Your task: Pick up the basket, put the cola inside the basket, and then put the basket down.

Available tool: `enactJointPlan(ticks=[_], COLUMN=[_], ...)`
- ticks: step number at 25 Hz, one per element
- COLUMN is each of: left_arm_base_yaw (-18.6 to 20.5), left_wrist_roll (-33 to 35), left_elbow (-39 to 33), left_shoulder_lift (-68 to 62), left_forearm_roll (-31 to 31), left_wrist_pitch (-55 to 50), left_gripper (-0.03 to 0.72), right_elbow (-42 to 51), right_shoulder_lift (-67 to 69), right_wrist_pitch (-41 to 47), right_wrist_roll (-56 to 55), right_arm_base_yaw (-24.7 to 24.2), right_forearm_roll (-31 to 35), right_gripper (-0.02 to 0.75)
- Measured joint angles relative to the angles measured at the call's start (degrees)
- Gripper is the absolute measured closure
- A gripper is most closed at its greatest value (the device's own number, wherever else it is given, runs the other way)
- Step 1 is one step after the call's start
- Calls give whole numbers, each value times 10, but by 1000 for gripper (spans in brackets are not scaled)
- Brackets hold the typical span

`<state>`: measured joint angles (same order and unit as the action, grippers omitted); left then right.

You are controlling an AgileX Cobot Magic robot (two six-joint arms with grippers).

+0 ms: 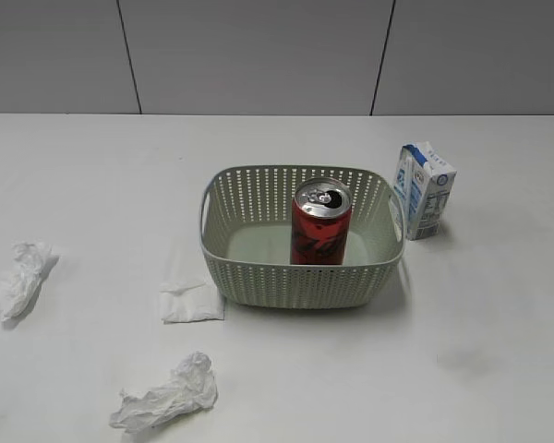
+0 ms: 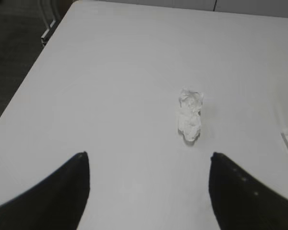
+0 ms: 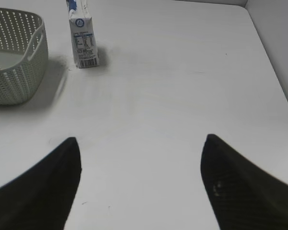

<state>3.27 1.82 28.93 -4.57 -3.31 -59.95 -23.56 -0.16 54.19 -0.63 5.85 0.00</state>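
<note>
The pale green basket (image 1: pixel 258 277) rests on the white table in the middle of the exterior view. The red cola can (image 1: pixel 320 226) stands upright inside it. The basket's right end also shows at the left edge of the right wrist view (image 3: pixel 19 72), with a sliver of the can. Neither arm shows in the exterior view. My left gripper (image 2: pixel 149 160) is open and empty above bare table, far from the basket. My right gripper (image 3: pixel 141 143) is open and empty, to the right of the basket and well apart from it.
A blue-and-white carton (image 1: pixel 425 189) stands right of the basket, also in the right wrist view (image 3: pixel 84 40). Crumpled tissues lie at the left (image 1: pixel 23 277), front (image 1: pixel 166 392) and beside the basket (image 1: pixel 192 300). One tissue (image 2: pixel 189 115) lies ahead of the left gripper. The table's left edge (image 2: pixel 33 72) is near.
</note>
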Motion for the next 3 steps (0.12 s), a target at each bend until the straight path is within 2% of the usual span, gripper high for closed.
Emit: enactJointPlan(ticks=[3], left_arm_base_yaw=[0], left_wrist_roll=[0], left_elbow=[0], left_shoulder_lift=[23], left_forearm_roll=[0], left_wrist_pitch=[0], left_gripper=[99], right_elbow=[0], right_shoulder_lift=[0], right_wrist_pitch=[0], right_wrist_roll=[0], right_arm_base_yaw=[0], right_forearm_roll=[0], right_gripper=[148])
